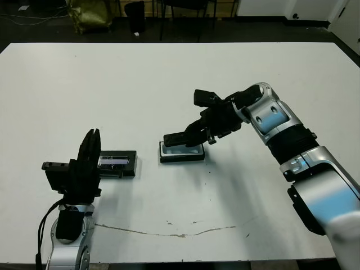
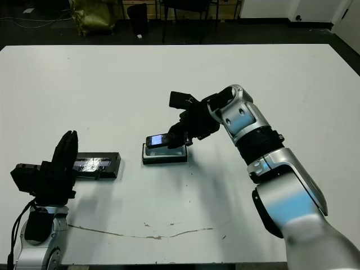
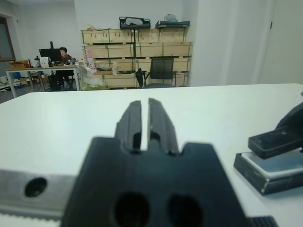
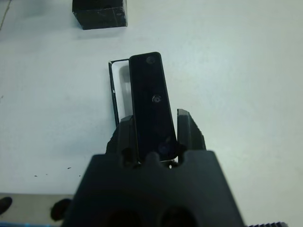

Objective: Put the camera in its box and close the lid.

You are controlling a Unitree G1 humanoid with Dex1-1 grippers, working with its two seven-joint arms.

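While my right gripper [image 4: 154,137] pinched the camera [image 4: 150,101] by its near end, the bar jutted out past my fingertips, directly over the box [image 1: 181,152], so it could drop lengthwise into the white lining. It seemed just clear of the tray, though I couldn't be sure. My left gripper [image 3: 145,124] stood nearly closed and empty, the lid [image 1: 116,162] lying just beyond it for later.
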